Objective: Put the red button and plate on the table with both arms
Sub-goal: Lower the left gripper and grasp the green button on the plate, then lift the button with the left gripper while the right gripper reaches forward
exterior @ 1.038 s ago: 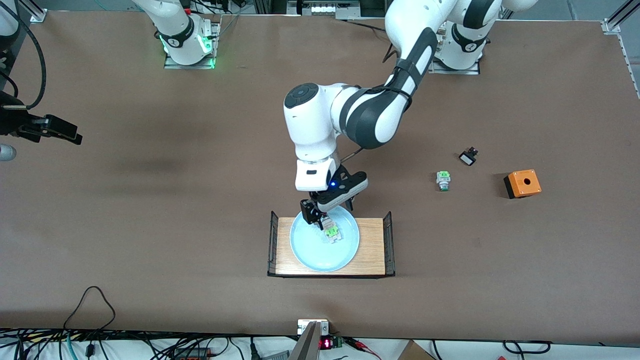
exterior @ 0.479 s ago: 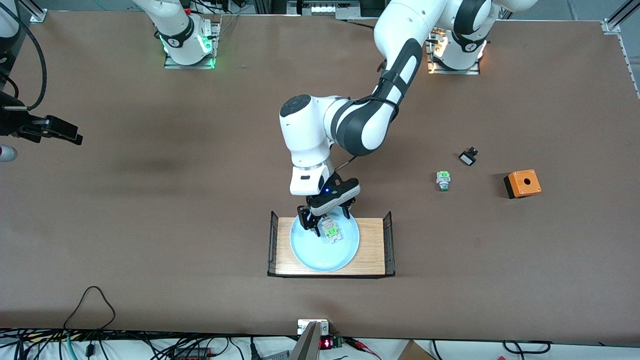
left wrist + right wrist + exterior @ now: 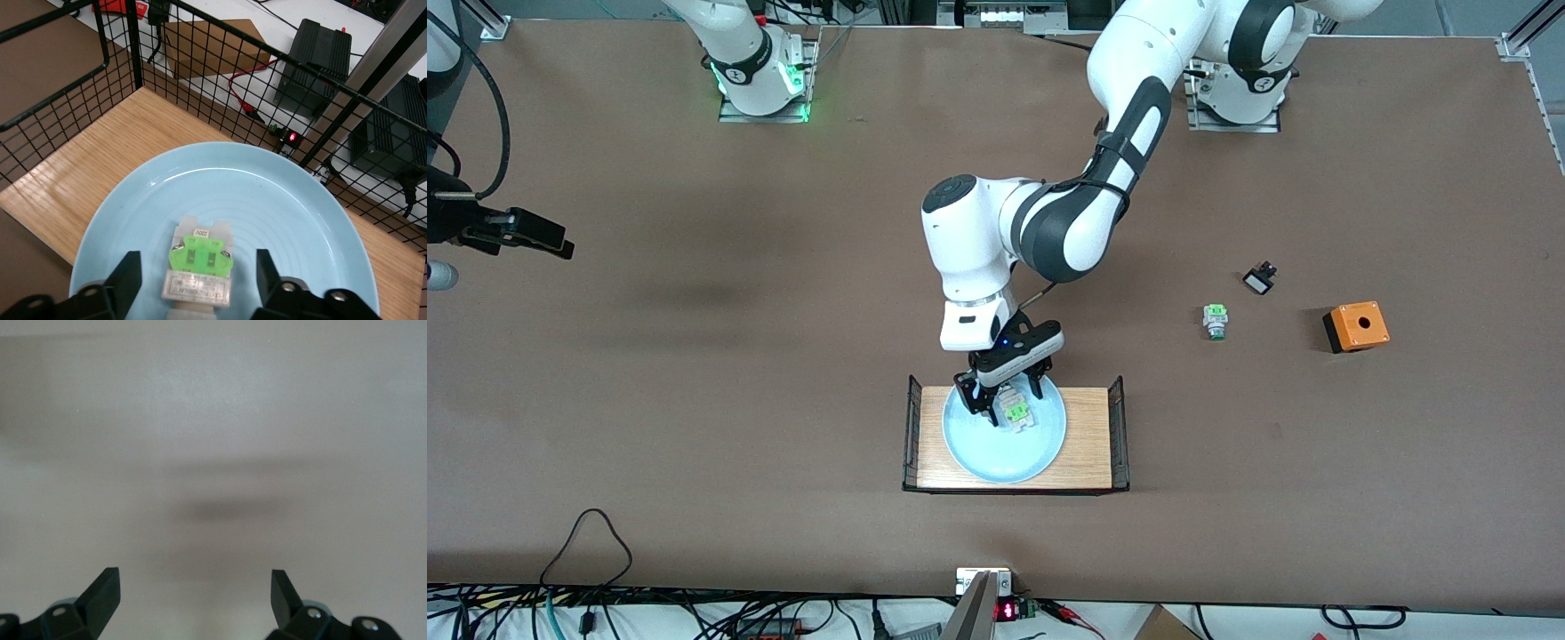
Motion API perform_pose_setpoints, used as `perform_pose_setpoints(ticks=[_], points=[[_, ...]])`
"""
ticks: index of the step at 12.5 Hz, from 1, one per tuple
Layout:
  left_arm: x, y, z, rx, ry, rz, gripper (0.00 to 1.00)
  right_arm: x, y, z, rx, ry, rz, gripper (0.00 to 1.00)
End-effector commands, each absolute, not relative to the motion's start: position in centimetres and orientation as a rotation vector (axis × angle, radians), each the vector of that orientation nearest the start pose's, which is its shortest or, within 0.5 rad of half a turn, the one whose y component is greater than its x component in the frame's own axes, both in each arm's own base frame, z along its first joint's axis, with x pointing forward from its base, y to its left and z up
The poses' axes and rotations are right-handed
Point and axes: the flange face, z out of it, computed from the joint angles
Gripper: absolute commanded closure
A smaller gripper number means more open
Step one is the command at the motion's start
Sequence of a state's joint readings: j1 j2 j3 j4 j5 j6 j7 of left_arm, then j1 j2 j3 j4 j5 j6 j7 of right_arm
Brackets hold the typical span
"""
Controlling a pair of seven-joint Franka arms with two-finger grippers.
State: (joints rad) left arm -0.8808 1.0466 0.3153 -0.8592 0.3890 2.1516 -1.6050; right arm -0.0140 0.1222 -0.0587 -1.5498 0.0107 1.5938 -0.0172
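Wooden tray (image 3: 1089, 444) with black wire ends, green-capped button (image 3: 1215, 321), small black part (image 3: 1260, 280), orange box (image 3: 1356, 326).

Pretty even overhead light on the brown table (image 3: 694, 400), nothing harsh; there's a soft dark smudge of shadow around 9 o'clock in the front view, and the tray (image 3: 1094, 436) throws only a thin shadow; green glow at one arm base (image 3: 796, 84) near 11 o'clock; the plate (image 3: 300, 220) catches a mild sheen along its rings in the left wrist view, which is sharp; the right wrist view is washed out and hazy, just a blurry shadow band mid-frame.
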Motion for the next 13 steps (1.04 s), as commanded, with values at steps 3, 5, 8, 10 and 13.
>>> perform_pose_setpoints(ticks=[3,5,8,10,13], points=[[63.1,-52.7,31.7,-2.750,-1.027,-1.091,0.88,58.7,-4.0,56.9,-3.139,0.079,0.159,0.00],[63.0,-52.7,31.7,-2.747,-1.027,-1.087,0.94,58.7,-3.7,56.9,-3.134,0.161,0.156,0.00],[63.1,-52.1,34.3,-2.728,-1.068,-1.080,0.96,58.8,-1.8,56.9,-3.133,0.234,0.161,0.00],[63.4,-51.4,36.7,-2.726,-1.103,-1.087,0.97,58.8,-1.8,56.9,-3.131,0.234,0.161,0.00],[64.0,-49.0,42.1,-2.704,-1.133,-1.067,0.99,58.8,-1.6,56.9,-3.127,0.234,0.161,0.00]])
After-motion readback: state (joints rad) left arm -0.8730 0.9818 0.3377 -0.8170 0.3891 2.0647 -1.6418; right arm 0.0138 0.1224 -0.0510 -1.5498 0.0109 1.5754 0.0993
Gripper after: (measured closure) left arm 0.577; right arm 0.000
